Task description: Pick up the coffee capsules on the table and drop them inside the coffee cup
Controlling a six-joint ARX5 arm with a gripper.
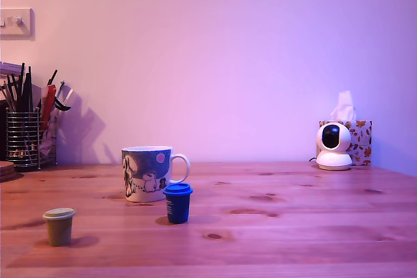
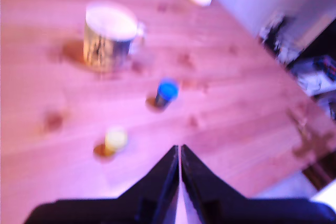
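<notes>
A: Figure: start of the job. Where do the things stand, taking the cup (image 1: 146, 174) as landmark?

B: The cup sits upright on the worktop (image 1: 293, 226). The blue capsule (image 1: 177, 203) stands just in front of it, slightly toward the exterior view's right, near but apparently not touching. The green capsule (image 1: 58, 226) stands farther forward and toward the exterior view's left of the cup, well apart from it. Both rest rim-up on the wood.

A: So how much is done?

B: Judging by this, nothing yet: both capsules are outside the cup, so two picks and two drops remain. The wrist view is blurred, and the cup's interior cannot be read clearly.

A: And the gripper (image 2: 179, 149)?

B: Its fingers (image 2: 167, 174) are pressed together with only a thin line between them, holding nothing and touching nothing. They hang above the worktop, on the near side of both capsules from the cup.
</notes>
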